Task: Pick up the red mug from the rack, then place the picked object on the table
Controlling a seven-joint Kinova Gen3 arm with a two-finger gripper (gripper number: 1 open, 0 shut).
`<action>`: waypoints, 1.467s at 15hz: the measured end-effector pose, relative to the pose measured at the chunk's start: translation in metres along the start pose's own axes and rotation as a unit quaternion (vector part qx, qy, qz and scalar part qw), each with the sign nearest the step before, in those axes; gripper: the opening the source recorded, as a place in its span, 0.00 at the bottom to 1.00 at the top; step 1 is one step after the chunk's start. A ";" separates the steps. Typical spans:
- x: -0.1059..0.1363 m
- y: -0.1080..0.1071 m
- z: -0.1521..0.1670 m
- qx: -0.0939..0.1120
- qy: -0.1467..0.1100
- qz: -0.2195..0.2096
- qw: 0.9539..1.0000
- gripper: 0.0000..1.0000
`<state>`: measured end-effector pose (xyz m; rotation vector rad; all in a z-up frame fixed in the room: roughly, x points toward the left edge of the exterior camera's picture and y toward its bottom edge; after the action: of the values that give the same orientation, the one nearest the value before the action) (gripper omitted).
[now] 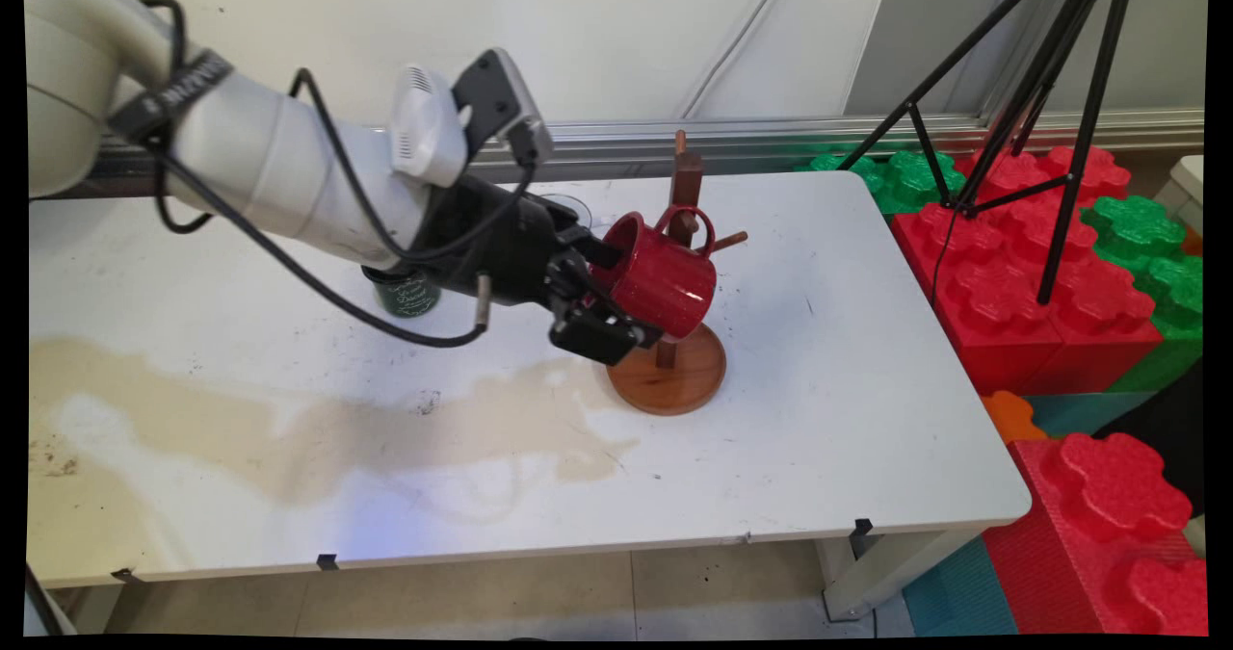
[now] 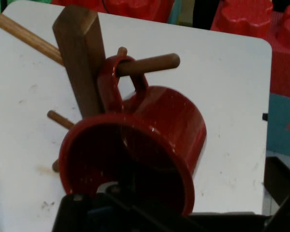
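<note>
My jaws were clamped on the rim of the red mug (image 1: pixel 665 282), which hung tilted with its handle looped over a peg of the wooden mug tree (image 1: pixel 680 274). Behind me from the tree stood a dark green cup (image 1: pixel 406 294) on the white desk (image 1: pixel 848 390).

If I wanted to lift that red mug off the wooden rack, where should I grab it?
Probably by the rim, as the gripper does now: one finger inside the red mug's open mouth, one outside. The mouth tilts away from the rack, and the handle is looped over a peg, so come from the mouth's side.
</note>
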<state>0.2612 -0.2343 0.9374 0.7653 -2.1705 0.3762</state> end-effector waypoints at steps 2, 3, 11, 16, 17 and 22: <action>0.002 -0.001 0.010 -0.005 0.001 -0.006 1.000 1.00; 0.002 -0.001 0.015 -0.009 0.000 -0.008 1.000 1.00; 0.006 0.004 0.033 -0.020 -0.002 -0.023 1.000 1.00; 0.008 0.005 0.035 -0.018 -0.001 -0.021 1.000 0.00; 0.008 0.005 0.035 -0.016 0.000 -0.018 1.000 0.00; 0.006 0.006 0.027 -0.008 -0.003 -0.005 1.000 0.00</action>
<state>0.2385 -0.2453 0.9245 0.7684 -2.1723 0.3520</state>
